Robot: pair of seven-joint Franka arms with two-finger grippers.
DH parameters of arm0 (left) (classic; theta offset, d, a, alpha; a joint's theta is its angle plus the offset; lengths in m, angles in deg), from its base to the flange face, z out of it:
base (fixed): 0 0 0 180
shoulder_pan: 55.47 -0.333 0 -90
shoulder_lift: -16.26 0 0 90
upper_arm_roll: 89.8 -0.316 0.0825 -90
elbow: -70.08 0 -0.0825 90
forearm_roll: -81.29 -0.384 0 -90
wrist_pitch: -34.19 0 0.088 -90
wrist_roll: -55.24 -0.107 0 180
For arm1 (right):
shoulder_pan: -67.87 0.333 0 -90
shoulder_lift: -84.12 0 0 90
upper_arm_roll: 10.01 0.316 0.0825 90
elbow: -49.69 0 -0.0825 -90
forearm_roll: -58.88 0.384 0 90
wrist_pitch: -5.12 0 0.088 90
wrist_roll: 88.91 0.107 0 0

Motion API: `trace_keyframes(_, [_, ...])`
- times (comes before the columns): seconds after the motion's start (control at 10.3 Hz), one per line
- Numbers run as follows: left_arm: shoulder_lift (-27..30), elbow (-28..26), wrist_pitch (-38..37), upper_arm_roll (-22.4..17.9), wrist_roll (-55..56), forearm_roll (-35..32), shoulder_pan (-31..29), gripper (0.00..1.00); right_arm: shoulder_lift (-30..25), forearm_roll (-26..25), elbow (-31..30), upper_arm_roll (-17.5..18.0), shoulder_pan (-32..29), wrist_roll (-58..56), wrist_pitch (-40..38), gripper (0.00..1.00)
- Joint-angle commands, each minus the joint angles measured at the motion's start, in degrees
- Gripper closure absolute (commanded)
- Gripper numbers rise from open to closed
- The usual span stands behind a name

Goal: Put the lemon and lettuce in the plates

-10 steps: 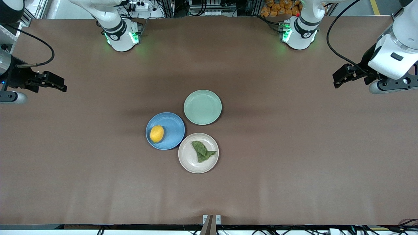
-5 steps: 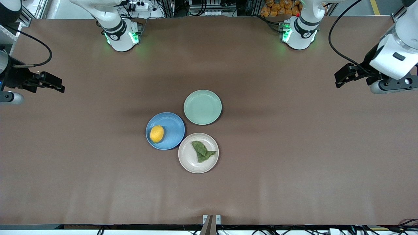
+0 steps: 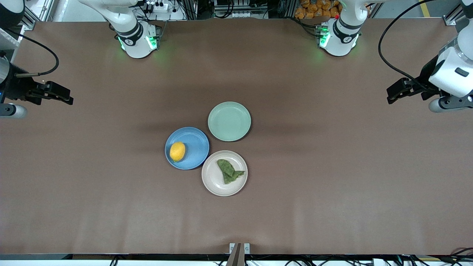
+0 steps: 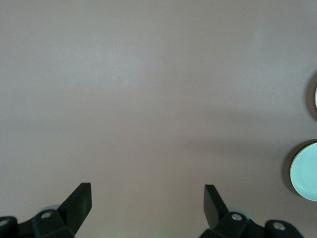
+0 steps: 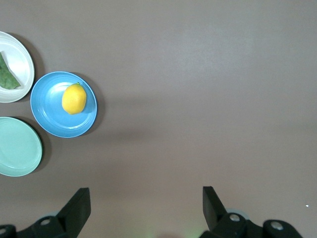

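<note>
The lemon (image 3: 177, 151) lies on the blue plate (image 3: 194, 142). The lettuce (image 3: 229, 171) lies on the beige plate (image 3: 214, 181), which touches the blue one and is nearer the front camera. The right wrist view shows the lemon (image 5: 74, 98) on the blue plate (image 5: 49, 121) and part of the lettuce (image 5: 7, 77) on the beige plate (image 5: 20, 59). My right gripper (image 3: 69, 99) (image 5: 146, 208) is open and empty over bare table at the right arm's end. My left gripper (image 3: 390, 98) (image 4: 147, 206) is open and empty over bare table at the left arm's end.
An empty pale mint-green plate (image 3: 229, 121) sits beside the other two, farther from the front camera. It also shows in the right wrist view (image 5: 17, 146) and at the edge of the left wrist view (image 4: 304, 171). Brown table surrounds the plates.
My left gripper has drawn back toward the left arm's end of the table. My right gripper shifted slightly toward its own end, then stopped. The plates, lemon and lettuce have not moved.
</note>
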Motion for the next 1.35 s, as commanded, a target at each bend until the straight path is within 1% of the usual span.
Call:
trace_keyframes(0.0, [2.39,-1.77,0.89,0.47,-1.3,0.92,-0.5,0.0,-1.28,-0.82,-1.63,0.44,-0.19,-0.62,0.53,0.0])
trace_keyframes(0.48, [2.57,-1.51,0.97,0.47,-8.05,0.56,-0.59,0.0,-1.28,-0.73,-1.63,0.44,-0.19,-0.62,0.27,0.0])
trace_keyframes(1.26, [2.48,-1.33,0.97,0.47,-8.24,0.92,-0.5,0.0,-1.28,-0.38,-1.63,0.44,-0.28,-0.62,0.01,0.0])
